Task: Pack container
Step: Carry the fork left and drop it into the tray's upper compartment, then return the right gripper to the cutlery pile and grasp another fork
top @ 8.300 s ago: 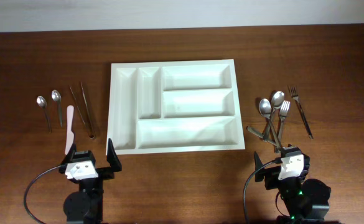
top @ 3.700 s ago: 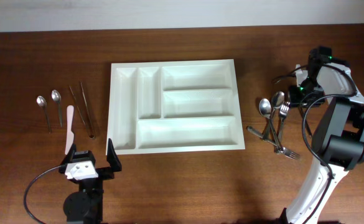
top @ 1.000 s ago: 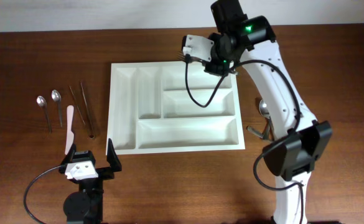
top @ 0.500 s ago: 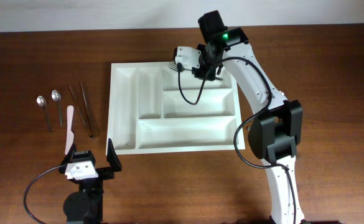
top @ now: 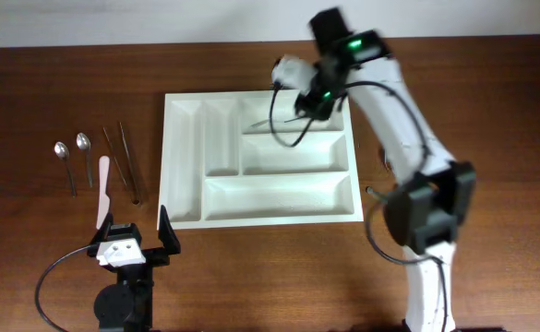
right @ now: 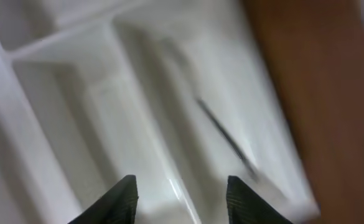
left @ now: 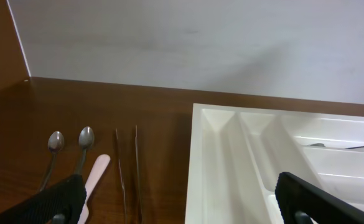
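Container (top: 183, 157) with thin utensil (right: 225, 138), hidden overhead

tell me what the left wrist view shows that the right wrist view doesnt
Only left wrist: two spoons, a pale spatula-like tool and two thin metal sticks on the table, plus the open left gripper. Only right wrist: the open right gripper, blurred. Both: the white container and a thin utensil lying in a compartment.
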### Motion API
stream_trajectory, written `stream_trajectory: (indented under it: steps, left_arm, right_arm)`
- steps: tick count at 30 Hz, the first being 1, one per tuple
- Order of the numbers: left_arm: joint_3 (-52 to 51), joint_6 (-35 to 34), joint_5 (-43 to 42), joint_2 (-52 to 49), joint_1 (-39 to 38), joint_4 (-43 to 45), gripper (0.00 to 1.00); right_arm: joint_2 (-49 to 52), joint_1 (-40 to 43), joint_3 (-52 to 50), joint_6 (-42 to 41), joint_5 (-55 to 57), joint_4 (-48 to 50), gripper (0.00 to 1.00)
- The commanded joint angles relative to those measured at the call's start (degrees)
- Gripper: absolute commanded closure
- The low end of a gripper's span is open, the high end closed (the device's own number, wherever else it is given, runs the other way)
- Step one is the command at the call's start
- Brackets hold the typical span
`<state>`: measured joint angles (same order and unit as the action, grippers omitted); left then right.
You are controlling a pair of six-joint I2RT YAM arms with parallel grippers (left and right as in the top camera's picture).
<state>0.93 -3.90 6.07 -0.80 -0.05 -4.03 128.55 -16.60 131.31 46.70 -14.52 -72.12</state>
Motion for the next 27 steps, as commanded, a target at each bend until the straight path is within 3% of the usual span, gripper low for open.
stream_trajectory:
  steps: [1,7,12,20,27]
  left_arm:
    - [-0.42,0.52,0.42,0.46,-0.28,0.11,0.01]
    - [-0.42,0.52,0.42,0.46,-0.28,0.11,0.01]
    - [-0.42,0.52,0.42,0.46,-0.28,0.11,0.01]
    - [-0.42,0.52,0.42,0.46,-0.28,0.11,0.01]
    - [-0.42,0.52,0.42,0.46,-0.28,0.11,0.01]
  right_arm:
    - [-9.70,7.32,0.72,-12.76,0.13,-0.24,0.54]
    - [-11.08,23.02,-0.52,-22.88,-6.80,-4.46,0.54]
    - [-11.06,32.04,-9.66,-30.23,-10.56,-4.61,0.55]
    - [-11.06,33.55,-29.40,-33.44,-5.05,-0.85,0.54]
    - [-11.06,33.55,-39.85,-39.47,1.88,3.26,0.59]
